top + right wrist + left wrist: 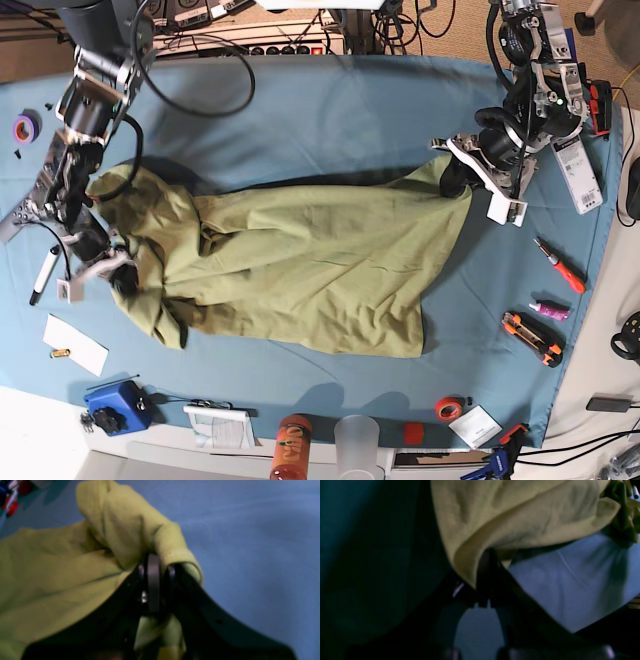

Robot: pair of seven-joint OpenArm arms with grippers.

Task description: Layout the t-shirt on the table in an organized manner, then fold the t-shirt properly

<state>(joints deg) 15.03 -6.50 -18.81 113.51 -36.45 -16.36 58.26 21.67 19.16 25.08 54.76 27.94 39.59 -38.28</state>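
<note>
The t-shirt is lying stretched across the middle of the table in the base view, running from the left edge of the frame toward the upper right, and it is being held at both ends so that the cloth between can be pulled flat. At the upper right of that view the left gripper is pinching one corner of the fabric; in the left wrist view its jaws are standing together with a fold of t-shirt rising out from between them at mid-frame, the blue table showing to the lower right. At the left of the base view the right gripper is sitting low at the bunched end of the garment. Its own camera is showing the jaws clamped on a hemmed edge of t-shirt at frame centre, with more cloth hanging below the fingers and bare table filling the right side. That left end is looking crumpled and doubled over, while the middle is lying fairly smooth, so the layout step appears only partly done. Holding opposite ends looks meant to let the arms draw apart and spread the shirt. Small tools are lying along the right margin, well apart from the fabric.
</note>
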